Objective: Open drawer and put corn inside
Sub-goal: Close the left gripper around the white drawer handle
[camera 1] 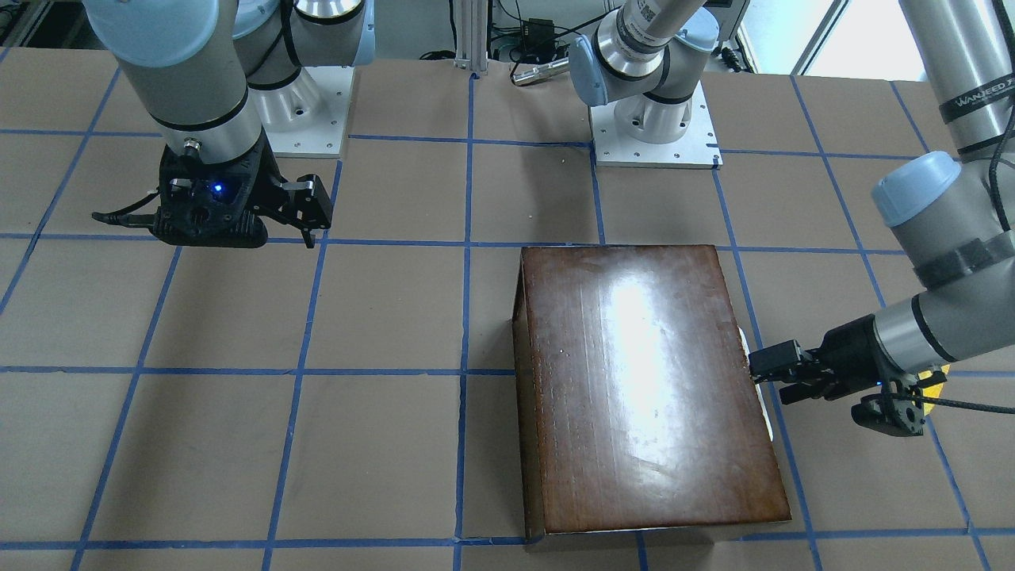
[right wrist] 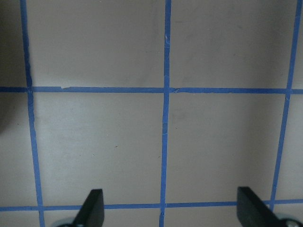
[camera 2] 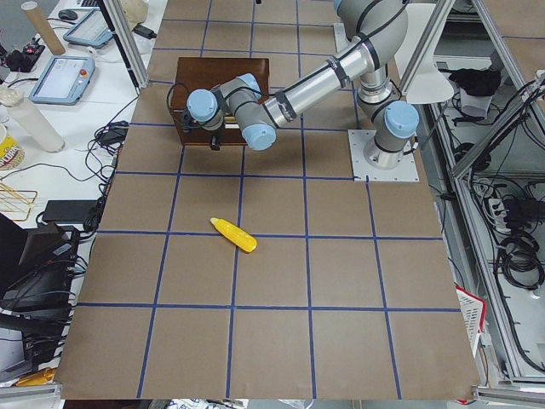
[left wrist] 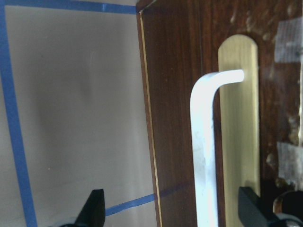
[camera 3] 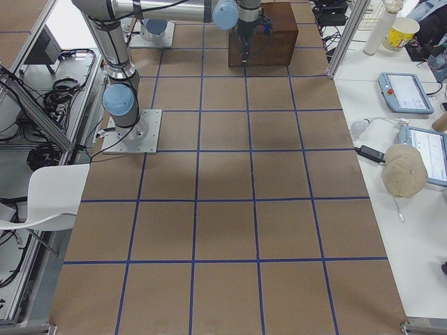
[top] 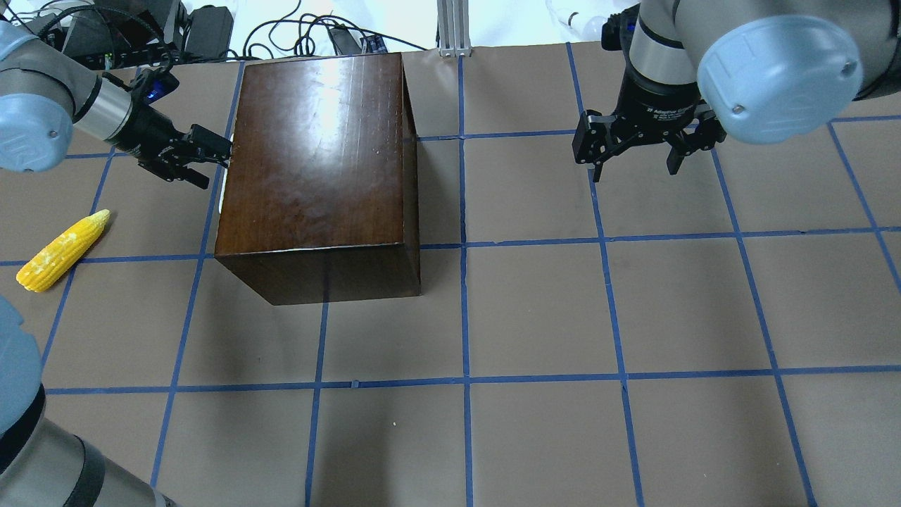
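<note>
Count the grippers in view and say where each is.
2. The left gripper is open at the box's handle; the right gripper hangs open over the table, away from the box. None seems hidden.

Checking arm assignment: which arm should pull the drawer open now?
Left. The left gripper is open, with the handle of the drawer between its fingers. The right gripper hangs open over the table, away from the box.
</note>
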`<state>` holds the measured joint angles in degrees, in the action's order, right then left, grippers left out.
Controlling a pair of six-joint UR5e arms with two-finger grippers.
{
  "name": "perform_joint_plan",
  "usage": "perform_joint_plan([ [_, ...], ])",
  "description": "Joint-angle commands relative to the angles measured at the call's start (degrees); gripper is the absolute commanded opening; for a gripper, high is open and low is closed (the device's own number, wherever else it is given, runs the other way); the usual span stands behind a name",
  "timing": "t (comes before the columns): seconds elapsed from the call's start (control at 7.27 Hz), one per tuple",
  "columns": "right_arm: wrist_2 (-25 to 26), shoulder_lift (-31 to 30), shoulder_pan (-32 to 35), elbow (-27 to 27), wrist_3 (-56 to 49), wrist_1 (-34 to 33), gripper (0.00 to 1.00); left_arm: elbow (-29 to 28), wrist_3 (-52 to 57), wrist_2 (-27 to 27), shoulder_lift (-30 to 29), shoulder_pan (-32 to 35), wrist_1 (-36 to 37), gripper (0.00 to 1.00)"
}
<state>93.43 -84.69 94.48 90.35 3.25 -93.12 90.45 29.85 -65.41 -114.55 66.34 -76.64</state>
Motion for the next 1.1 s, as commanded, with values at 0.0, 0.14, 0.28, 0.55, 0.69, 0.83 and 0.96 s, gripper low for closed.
perform_joint_plan([
  [0.0,-0.09,0.05,0.0,0.0,0.0,0.05,1.0,-0.36,0.12,-0.24,-0.41,-0.24,0.79,1.0],
  [0.14,0.0,0.05,0.0,0.0,0.0,0.05,1.0,-0.8,0.12,-1.2,-0.15,-0.42,0.79,1.0],
  [0.28,0.0,-0.04,0.0,0.0,0.0,-0.04,1.0,-0.63,0.12,-1.56,-0.32,-0.42,0.79,1.0],
  [0.55,0.0,0.05,0.0,0.0,0.0,-0.04,1.0,0.16,0.12,-1.56,-0.49,-0.42,0.88,1.0],
  [0.69,0.0,-0.04,0.0,0.0,0.0,0.04,1.0,0.17,0.12,-1.56,-0.58,-0.42,0.88,1.0],
  [0.83,0.0,-0.04,0.0,0.0,0.0,0.05,1.0,0.25,0.12,-1.48,-0.67,-0.42,0.79,1.0],
  [0.96,0.0,-0.04,0.0,0.0,0.0,-0.04,1.0,0.08,0.12,-1.47,-0.84,-0.42,0.88,1.0],
])
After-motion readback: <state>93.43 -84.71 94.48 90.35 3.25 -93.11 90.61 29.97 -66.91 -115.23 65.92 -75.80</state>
